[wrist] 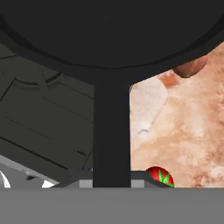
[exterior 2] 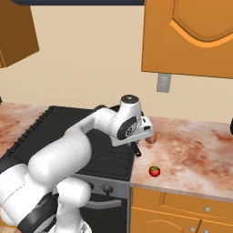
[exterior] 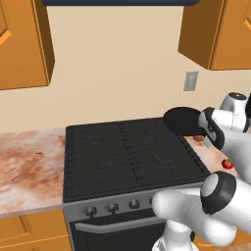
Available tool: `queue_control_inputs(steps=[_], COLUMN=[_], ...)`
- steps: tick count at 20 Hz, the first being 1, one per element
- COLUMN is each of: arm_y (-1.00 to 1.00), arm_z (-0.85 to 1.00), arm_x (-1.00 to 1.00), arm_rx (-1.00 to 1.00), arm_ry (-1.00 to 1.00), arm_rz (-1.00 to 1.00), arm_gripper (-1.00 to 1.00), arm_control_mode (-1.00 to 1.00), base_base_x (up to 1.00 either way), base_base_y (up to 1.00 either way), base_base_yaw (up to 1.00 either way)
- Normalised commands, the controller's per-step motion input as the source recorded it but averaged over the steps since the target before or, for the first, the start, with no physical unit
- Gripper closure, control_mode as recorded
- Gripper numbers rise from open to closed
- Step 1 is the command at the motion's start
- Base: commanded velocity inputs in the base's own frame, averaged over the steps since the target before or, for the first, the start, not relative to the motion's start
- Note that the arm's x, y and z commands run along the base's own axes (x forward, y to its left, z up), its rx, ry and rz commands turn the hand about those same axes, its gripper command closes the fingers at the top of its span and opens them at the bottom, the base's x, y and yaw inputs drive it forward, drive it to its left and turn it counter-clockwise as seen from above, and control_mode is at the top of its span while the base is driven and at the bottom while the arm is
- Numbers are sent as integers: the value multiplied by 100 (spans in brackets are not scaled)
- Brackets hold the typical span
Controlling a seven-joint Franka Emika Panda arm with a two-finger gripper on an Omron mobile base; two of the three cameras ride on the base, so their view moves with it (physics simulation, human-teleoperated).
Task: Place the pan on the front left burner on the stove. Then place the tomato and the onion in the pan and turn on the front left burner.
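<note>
Fingers (wrist: 112, 183) are closed on the long black handle of the pan (exterior: 182, 120), which is lifted clear of the stove (exterior: 132, 157) and hangs over its right rear corner, its round body level. In the hand view the pan's dark inside spreads across the top, the handle running straight down to the grip. Beneath it lie the black grates on one side and the marbled table (exterior 2: 191, 154) on the other. The tomato (exterior 2: 154, 171) sits on the table near its front edge, right of the stove (green stem tuft up). The onion (exterior 2: 150, 139) rests farther back on the table, partly hidden behind the wrist. The front left burner (exterior: 95, 169) is bare.
</note>
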Motion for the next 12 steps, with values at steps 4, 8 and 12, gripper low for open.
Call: queue_control_inputs(steps=[4,8,12], arm_y=[41,35,56], arm_z=[3,1,0], arm_x=[0,0,0], arm_rx=[0,0,0], arm_ry=[1,3,15], arm_rz=[16,17,18], arm_gripper=[100,100,100], arm_control_mode=[-100,-100,-100], base_base_x=[0,0,0], base_base_y=[0,0,0], base_base_yaw=[0,0,0])
